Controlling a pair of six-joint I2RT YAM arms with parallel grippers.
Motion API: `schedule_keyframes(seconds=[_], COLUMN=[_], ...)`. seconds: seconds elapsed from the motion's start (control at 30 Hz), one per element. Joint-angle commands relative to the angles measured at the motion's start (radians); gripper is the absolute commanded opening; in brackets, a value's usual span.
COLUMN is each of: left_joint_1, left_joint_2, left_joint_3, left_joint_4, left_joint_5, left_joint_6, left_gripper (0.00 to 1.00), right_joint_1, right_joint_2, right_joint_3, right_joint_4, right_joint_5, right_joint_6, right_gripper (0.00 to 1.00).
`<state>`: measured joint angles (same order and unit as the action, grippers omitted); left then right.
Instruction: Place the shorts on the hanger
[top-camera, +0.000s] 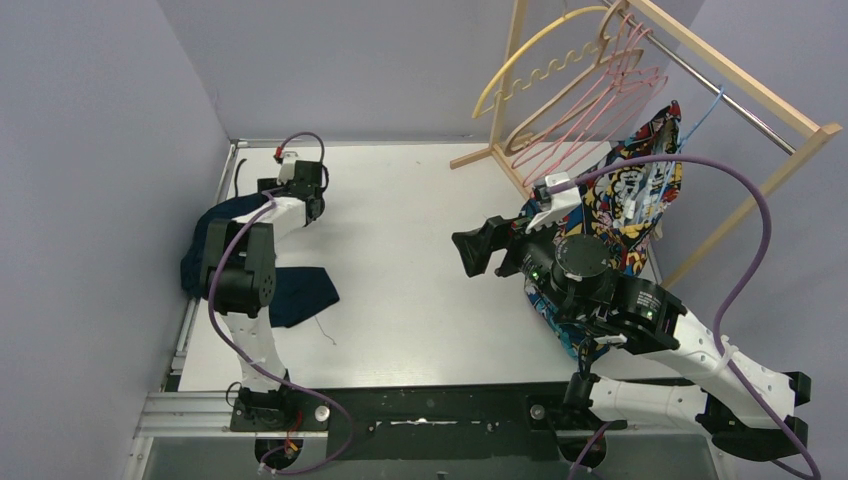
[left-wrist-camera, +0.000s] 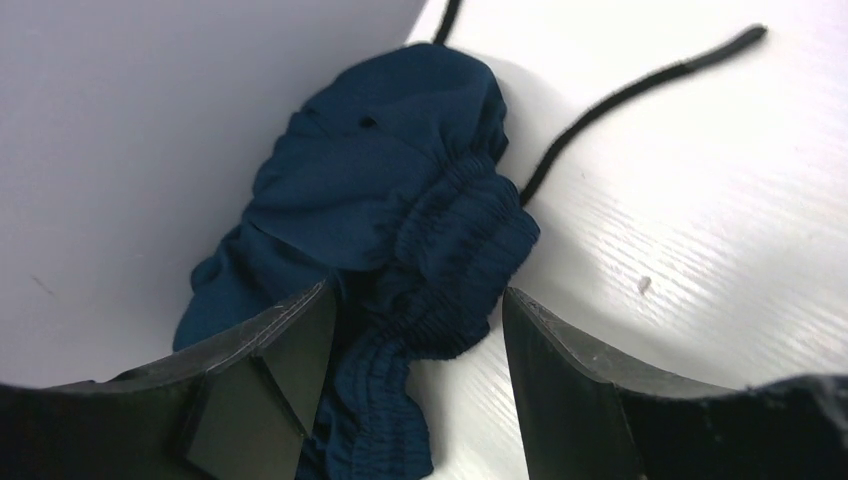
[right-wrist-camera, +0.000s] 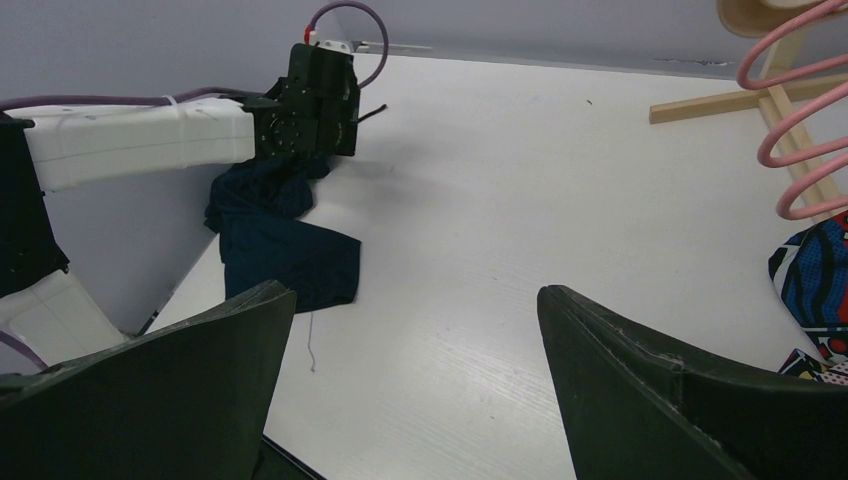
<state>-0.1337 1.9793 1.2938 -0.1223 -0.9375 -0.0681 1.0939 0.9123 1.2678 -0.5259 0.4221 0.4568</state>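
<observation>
The navy shorts (top-camera: 302, 293) lie crumpled at the table's left edge against the wall. My left gripper (top-camera: 300, 205) is low over them. In the left wrist view the left gripper (left-wrist-camera: 416, 290) is open, its fingers either side of the gathered waistband of the shorts (left-wrist-camera: 400, 190). The black drawstring (left-wrist-camera: 620, 95) trails over the table. My right gripper (top-camera: 478, 250) is open and empty above the table's middle right; it also shows in the right wrist view (right-wrist-camera: 415, 290). Thin pink hangers (top-camera: 600, 100) hang on the rack at the back right, far from my left gripper.
A wooden rack (top-camera: 760, 95) stands at the back right with a yellow notched hanger (top-camera: 530, 60) and a tan hanger (top-camera: 610, 30). A comic-print garment (top-camera: 640, 195) hangs behind my right arm. The grey wall (left-wrist-camera: 150, 150) is right beside the shorts.
</observation>
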Motion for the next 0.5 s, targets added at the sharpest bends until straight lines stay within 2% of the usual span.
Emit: schedule_keyframes(seconds=[0.0, 0.17, 0.27, 0.3, 0.37, 0.47], left_joint_1=[0.008, 0.01, 0.009, 0.009, 0.008, -0.003], left_joint_2=[0.017, 0.082, 0.101, 0.1, 0.086, 0.048], left_joint_3=[0.013, 0.045, 0.06, 0.062, 0.061, 0.083], left_joint_4=[0.195, 0.225, 0.208, 0.203, 0.194, 0.149], left_joint_5=[-0.105, -0.116, -0.116, -0.118, -0.116, -0.105], left_joint_6=[0.109, 0.142, 0.141, 0.141, 0.139, 0.118], left_gripper=[0.61, 0.61, 0.54, 0.48, 0.27, 0.06], right_joint_1=[0.003, 0.005, 0.005, 0.006, 0.006, 0.006], right_joint_2=[0.008, 0.005, -0.002, -0.004, -0.01, -0.02], right_joint_3=[0.024, 0.029, 0.034, 0.034, 0.029, 0.004], right_joint_4=[0.016, 0.002, -0.006, -0.007, -0.005, 0.014], right_joint_5=[-0.014, -0.021, -0.023, -0.023, -0.019, -0.019], right_joint_6=[0.008, 0.02, 0.026, 0.028, 0.031, 0.035], right_gripper=[0.98, 0.98, 0.98, 0.98, 0.97, 0.98])
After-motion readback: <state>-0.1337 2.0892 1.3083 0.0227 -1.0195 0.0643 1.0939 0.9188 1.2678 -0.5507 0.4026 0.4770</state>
